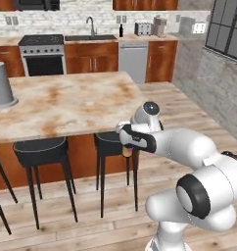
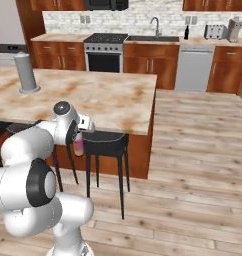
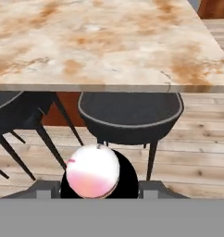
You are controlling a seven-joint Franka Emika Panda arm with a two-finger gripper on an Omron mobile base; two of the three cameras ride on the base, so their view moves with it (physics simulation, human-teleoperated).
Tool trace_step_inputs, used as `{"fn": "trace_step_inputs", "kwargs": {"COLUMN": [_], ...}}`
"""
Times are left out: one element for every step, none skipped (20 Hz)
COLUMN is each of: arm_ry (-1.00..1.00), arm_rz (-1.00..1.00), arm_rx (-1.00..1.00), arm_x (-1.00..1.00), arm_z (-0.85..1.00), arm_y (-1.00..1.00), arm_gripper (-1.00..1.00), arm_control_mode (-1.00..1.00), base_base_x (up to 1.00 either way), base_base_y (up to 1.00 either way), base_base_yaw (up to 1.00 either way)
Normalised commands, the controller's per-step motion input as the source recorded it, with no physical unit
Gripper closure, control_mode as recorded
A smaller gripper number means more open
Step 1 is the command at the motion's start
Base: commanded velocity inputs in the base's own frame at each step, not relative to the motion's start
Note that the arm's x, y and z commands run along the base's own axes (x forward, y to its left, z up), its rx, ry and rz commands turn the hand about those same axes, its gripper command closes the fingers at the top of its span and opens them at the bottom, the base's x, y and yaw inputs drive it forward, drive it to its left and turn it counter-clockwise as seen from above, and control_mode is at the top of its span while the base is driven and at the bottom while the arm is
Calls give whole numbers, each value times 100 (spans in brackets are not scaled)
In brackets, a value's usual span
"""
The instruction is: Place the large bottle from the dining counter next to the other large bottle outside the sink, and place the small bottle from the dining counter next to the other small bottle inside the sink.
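My gripper [image 1: 126, 143] is shut on the large bottle [image 1: 127, 150], pink above and yellowish below, and holds it in the air just off the near edge of the dining counter [image 1: 66, 100], in front of a stool. In the right base view the large bottle [image 2: 79, 146] hangs below the gripper [image 2: 80, 134]. The hand view looks at the large bottle [image 3: 93, 172] end-on between the jaws. The other large bottle [image 1: 121, 31], black, stands on the far counter right of the sink [image 1: 90, 37]. The small bottle is out of view, and the sink's inside is hidden.
Black stools [image 1: 39, 147] [image 2: 105, 142] stand along the island's near side. A grey cylinder [image 1: 2, 84] sits on the island's left part. On the far wall are a stove [image 1: 41, 51], a steel tap [image 1: 91, 24], a dishwasher [image 1: 133, 61] and a toaster [image 1: 142, 28]. Wooden floor opens to the right.
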Motion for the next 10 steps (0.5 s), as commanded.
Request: {"fn": "trace_step_inputs", "kwargs": {"arm_ry": [0, 0, 0, 0, 0, 0, 0, 0, 0, 0], "arm_rz": [0, 0, 0, 0, 0, 0, 0, 0, 0, 0], "arm_rx": [0, 0, 0, 0, 0, 0, 0, 0, 0, 0], "arm_x": [0, 0, 0, 0, 0, 0, 0, 0, 0, 0], "arm_z": [0, 0, 0, 0, 0, 0, 0, 0, 0, 0], "arm_y": [0, 0, 0, 0, 0, 0, 0, 0, 0, 0], "arm_gripper": [100, 100, 100, 100, 100, 100, 100, 100, 100, 100], "arm_control_mode": [100, 100, 100, 100, 100, 100, 100, 100, 100, 100], "base_base_x": [0, 0, 0, 0, 0, 0, 0, 0, 0, 0], "base_base_y": [-95, -94, -96, -100, -100, -99, -100, -99, -96, -96], "base_base_yaw": [-3, -2, -2, -3, -3, -2, -2, -2, -2, -2]}}
